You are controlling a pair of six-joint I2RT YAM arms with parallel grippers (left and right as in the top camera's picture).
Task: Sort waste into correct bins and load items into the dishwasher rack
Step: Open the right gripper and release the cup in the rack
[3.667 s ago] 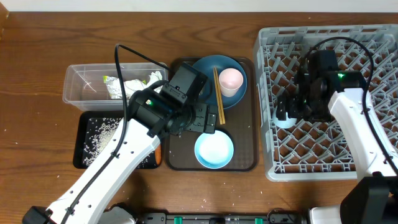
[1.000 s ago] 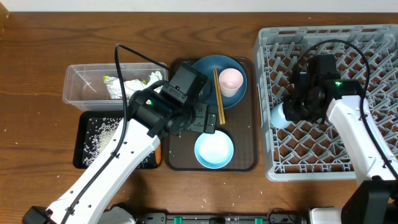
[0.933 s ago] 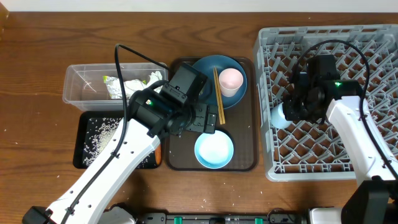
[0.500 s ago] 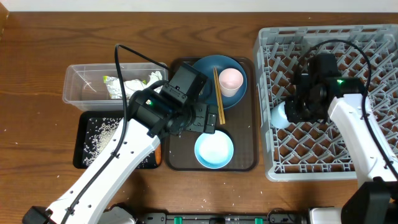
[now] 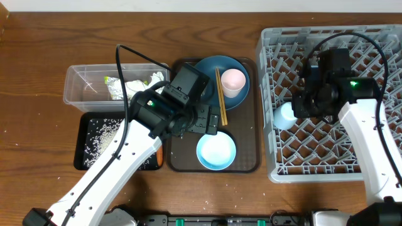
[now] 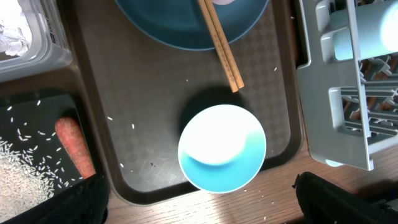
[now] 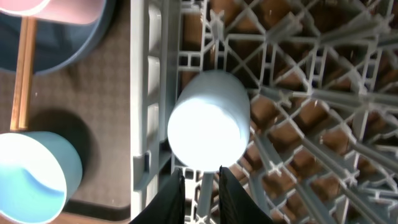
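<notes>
The light blue cup [image 5: 282,116] [image 7: 208,121] lies on its side at the left edge of the grey dishwasher rack [image 5: 377,169]. My right gripper [image 5: 300,107] [image 7: 198,177] sits just behind the cup, open by a narrow gap and holding nothing. My left gripper [image 5: 204,119] [image 6: 199,208] hangs wide open and empty above the light blue bowl [image 5: 216,151] [image 6: 222,148]. The pink cup [image 5: 233,80] and chopsticks [image 5: 221,97] rest on the dark blue dish [image 5: 207,74]. Tissue [image 5: 138,88] and a wrapper [image 5: 113,81] lie in the clear tub [image 5: 78,94]. Rice [image 5: 100,135] and a carrot [image 6: 74,146] lie in the black tray [image 5: 80,160].
The dish and bowl stand on a dark brown serving tray [image 5: 251,125] between the bins and the rack. A few rice grains are scattered on that tray [image 6: 134,126]. My left arm reaches over the black tray's right side.
My right gripper has risen slightly, and its jaws have closed to a narrow gap. The cup stays lying in the rack. The left arm has not moved.
</notes>
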